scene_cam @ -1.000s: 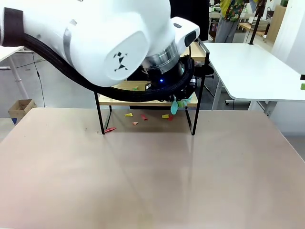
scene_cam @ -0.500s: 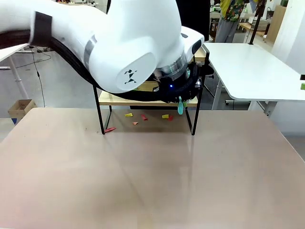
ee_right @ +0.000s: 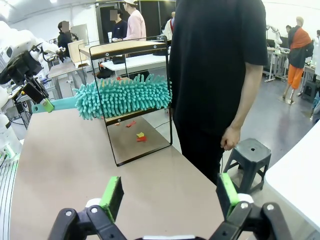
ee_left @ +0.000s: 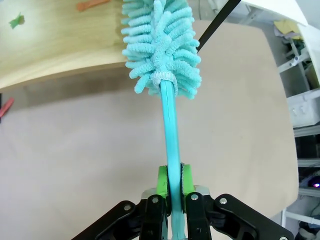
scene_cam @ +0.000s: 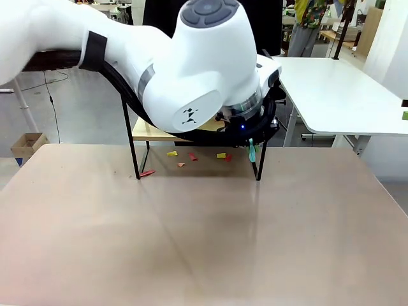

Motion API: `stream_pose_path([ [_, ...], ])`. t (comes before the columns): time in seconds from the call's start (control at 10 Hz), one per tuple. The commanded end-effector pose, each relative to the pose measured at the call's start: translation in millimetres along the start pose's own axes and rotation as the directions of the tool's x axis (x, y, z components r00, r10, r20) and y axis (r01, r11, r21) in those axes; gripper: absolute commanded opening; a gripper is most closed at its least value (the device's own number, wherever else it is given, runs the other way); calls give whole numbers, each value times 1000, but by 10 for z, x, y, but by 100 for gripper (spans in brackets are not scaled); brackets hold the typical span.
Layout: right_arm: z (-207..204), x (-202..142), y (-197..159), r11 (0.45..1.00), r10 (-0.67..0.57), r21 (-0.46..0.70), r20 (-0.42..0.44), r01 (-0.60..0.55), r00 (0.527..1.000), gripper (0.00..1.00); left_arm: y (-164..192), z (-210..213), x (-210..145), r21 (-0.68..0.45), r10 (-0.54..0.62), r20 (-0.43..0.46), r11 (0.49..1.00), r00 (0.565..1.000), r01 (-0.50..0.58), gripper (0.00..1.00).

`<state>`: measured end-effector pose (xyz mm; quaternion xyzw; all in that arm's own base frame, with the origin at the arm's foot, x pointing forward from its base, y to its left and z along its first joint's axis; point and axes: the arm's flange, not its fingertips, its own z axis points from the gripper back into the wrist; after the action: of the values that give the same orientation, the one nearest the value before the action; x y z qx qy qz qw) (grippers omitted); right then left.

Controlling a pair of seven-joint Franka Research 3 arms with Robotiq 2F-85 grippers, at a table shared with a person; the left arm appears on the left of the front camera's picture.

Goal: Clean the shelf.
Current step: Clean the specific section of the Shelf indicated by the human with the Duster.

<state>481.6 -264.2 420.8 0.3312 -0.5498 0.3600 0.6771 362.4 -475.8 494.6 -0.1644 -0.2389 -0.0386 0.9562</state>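
Observation:
The shelf (scene_cam: 148,134) stands at the table's far side, mostly hidden behind my left arm (scene_cam: 191,70). My left gripper (ee_left: 171,177) is shut on the thin handle of a teal fluffy duster (ee_left: 160,45). The duster's head lies across the edge of a wooden shelf board (ee_left: 55,50), which carries an orange scrap (ee_left: 92,4) and a green scrap (ee_left: 17,20). In the right wrist view the duster (ee_right: 122,95) lies sideways at the shelf's frame (ee_right: 127,47). My right gripper (ee_right: 170,195) stands open, well back from the shelf, with nothing between its fingers.
Several coloured paper scraps (scene_cam: 191,156) lie on the table under the shelf, one red scrap (scene_cam: 147,173) by its left leg. A person in black (ee_right: 215,75) stands beside the table near a grey stool (ee_right: 250,155). A white table (scene_cam: 338,95) is at the back right.
My left arm has swung to the right along the shelf, carrying the duster with it; its handle now hangs near the shelf's right front leg.

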Motion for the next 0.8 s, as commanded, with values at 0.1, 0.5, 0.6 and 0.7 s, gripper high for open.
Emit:
stream_pose_path([
  [0.1, -6, 31, 12, 1000, 5, -1, 2, -5, 1000, 100, -63, -66, 32, -9, 33, -66, 999, 997, -33, 13],
  [0.5, -6, 31, 12, 1000, 5, -1, 2, -5, 1000, 100, 216, -97, 71, 65, 4, -153, 998, 988, 6, 13],
  [0.6, -6, 31, 12, 1000, 5, -1, 2, -5, 1000, 100, 333, -65, 102, 92, 6, -173, 996, 985, 10, 13],
  [0.7, -6, 31, 12, 1000, 5, -1, 2, -5, 1000, 100, 469, 16, 140, 118, 12, -181, 993, 983, 10, 13],
])
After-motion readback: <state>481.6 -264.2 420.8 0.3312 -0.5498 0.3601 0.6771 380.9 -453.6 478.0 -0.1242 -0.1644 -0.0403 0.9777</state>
